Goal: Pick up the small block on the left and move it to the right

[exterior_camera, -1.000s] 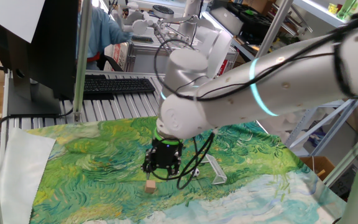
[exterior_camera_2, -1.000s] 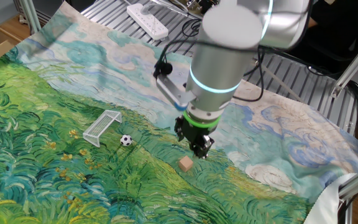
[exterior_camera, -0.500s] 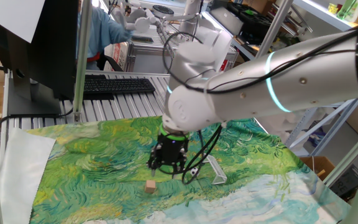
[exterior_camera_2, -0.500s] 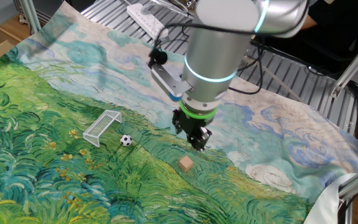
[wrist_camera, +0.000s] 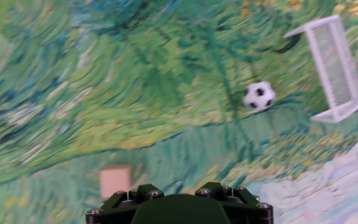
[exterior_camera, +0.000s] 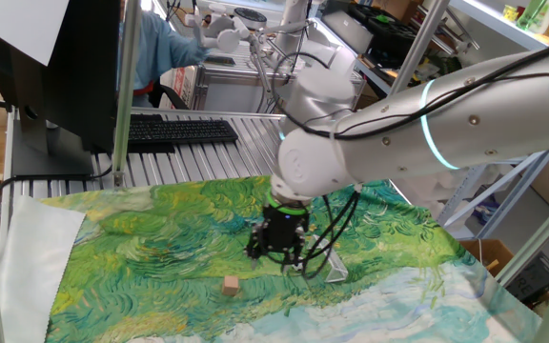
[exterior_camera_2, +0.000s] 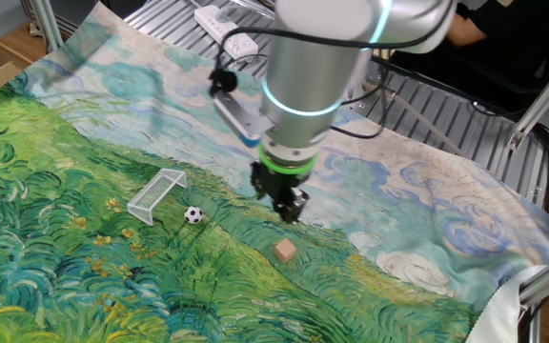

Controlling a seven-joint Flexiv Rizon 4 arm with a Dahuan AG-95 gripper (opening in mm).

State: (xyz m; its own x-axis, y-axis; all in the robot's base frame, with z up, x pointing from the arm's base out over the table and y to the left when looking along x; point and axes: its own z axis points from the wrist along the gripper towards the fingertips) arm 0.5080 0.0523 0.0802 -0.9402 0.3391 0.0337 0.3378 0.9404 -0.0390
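**Gripper hovering, block lying free on the cloth**

The black two-finger gripper (exterior_camera_2: 288, 208) is hanging above the green painted cloth (exterior_camera_2: 65, 248); its fingers are spread about half open. The small tan wooden cube (exterior_camera_2: 285, 251) is sitting just beside it, untouched. Farther off, the black-and-white mini ball (wrist_camera: 259, 96) and white wire goal frame (wrist_camera: 333, 68) are appearing blurred.

Small block (exterior_camera_2: 285, 251) unobstructed; ball (exterior_camera_2: 193, 215), goal (exterior_camera_2: 157, 193) well apart.
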